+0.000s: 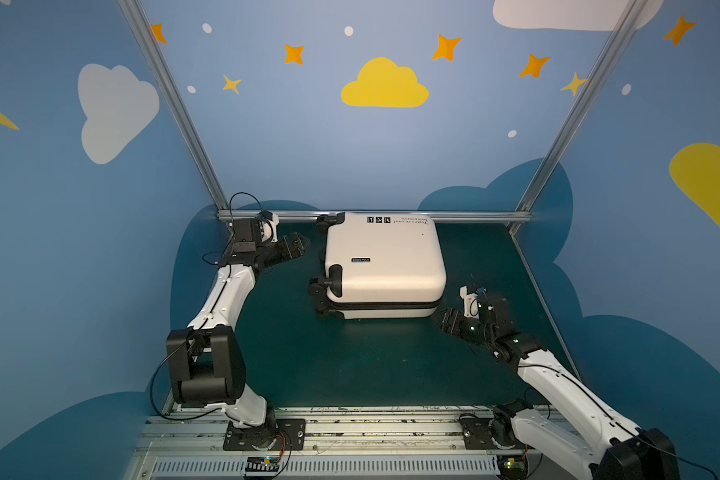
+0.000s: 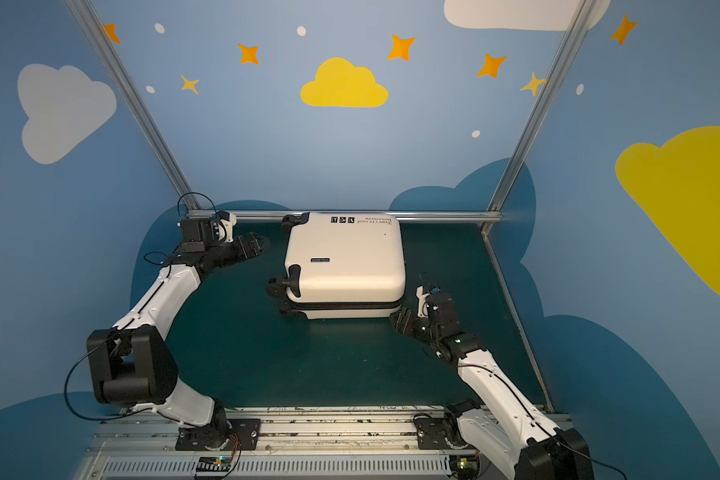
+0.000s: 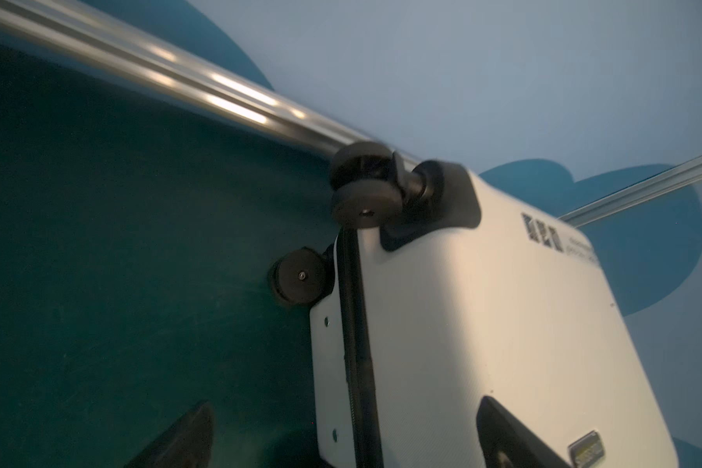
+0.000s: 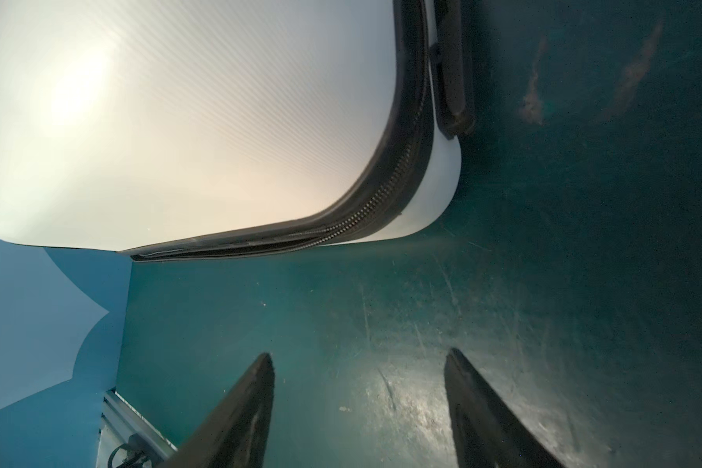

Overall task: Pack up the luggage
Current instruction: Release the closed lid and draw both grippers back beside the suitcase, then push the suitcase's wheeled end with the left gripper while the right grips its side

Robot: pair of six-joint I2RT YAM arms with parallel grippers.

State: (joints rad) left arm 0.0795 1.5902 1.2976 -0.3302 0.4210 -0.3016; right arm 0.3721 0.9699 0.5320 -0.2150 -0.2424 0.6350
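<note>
Wrist and outside views: suitcase [image 4: 179, 121] lies shut on the surface [image 4: 381, 316] by the back rail [image 1: 474, 216]; right jaws spread, empty, just short of its corner; left jaws also spread, clear of it. A push there could slide the suitcase rather than catch the zipper [image 4: 384, 196].

Luggage [image 1: 385, 257] lies flat and closed on the counter [image 1: 350, 365], between my two sets of jaws. My left jaws stand wide apart and empty, near its far wheel [image 1: 323, 223] but clear of it. My right jaws, parted and empty, sit low just beside the opposite near corner, level with the zipper band [image 1: 387, 306]; contact not discernible.
</note>
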